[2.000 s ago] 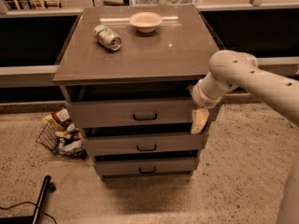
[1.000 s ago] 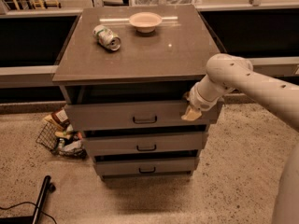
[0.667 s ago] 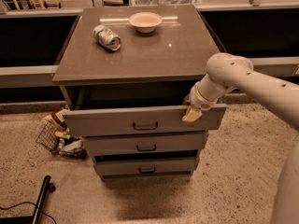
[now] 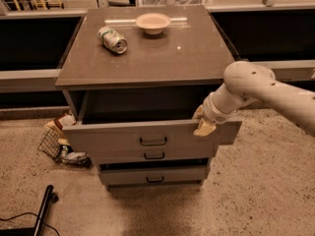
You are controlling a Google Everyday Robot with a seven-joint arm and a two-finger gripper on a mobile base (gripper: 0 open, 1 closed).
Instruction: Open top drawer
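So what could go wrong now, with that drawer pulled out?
The claw sits on the top drawer's upper edge near its right corner, not at the centre handle, so pulling there could skew or jam it, or the claw might slip off. A jolt could also roll the can lying on its side on the cabinet top.

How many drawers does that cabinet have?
3. The top drawer is pulled out, with the gripper on its upper edge near the right end. The middle drawer sits just under it, and the bottom drawer is lowest. None seem hidden.
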